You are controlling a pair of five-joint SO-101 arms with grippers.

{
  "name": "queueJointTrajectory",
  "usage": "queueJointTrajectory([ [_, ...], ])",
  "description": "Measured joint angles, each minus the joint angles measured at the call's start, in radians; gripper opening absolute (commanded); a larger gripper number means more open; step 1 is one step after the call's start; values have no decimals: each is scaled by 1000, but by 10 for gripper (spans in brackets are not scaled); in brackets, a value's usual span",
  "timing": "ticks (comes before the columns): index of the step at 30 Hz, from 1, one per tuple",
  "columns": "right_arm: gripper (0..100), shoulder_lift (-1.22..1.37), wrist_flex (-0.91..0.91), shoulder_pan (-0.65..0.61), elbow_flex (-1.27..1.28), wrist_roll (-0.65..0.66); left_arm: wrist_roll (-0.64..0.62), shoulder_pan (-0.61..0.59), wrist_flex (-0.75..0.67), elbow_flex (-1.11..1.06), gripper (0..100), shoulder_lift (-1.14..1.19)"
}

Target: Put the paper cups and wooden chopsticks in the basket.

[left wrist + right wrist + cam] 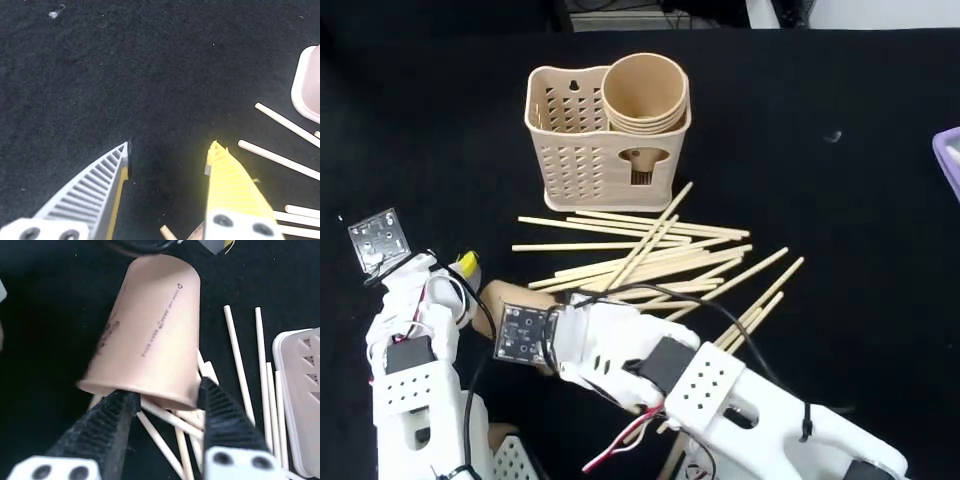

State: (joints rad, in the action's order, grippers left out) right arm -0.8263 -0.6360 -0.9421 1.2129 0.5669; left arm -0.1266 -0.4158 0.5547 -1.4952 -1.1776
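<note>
A beige perforated basket (575, 165) stands at the back of the black cloth with a stack of paper cups (643, 92) in its right half. Wooden chopsticks (660, 255) lie scattered in front of it. One more paper cup (150, 330) lies on its side at the left end of the pile (498, 298). My right gripper (169, 390) is open, its black fingertips at the cup's mouth rim. My left gripper (170, 145) is open just above bare cloth, left of the chopstick ends (280, 157), with nothing between its fingers.
A purple object (948, 155) sits at the right edge of the table. The basket's corner (307, 85) shows beyond the left gripper. The two grippers are close together at the left, and open cloth stretches left of the basket.
</note>
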Motion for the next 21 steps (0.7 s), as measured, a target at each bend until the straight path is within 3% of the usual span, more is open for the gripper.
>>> queueJointTrajectory([
  [6, 11, -8, 3, 0, 0, -118, 0, -2, 0, 0, 252, 0],
  [11, 11, -8, -137, 8, -117, -118, 0, -2, 0, 0, 252, 0],
  [21, 11, -8, -534, 281, -617, -135, 0, -2, 0, 0, 252, 0],
])
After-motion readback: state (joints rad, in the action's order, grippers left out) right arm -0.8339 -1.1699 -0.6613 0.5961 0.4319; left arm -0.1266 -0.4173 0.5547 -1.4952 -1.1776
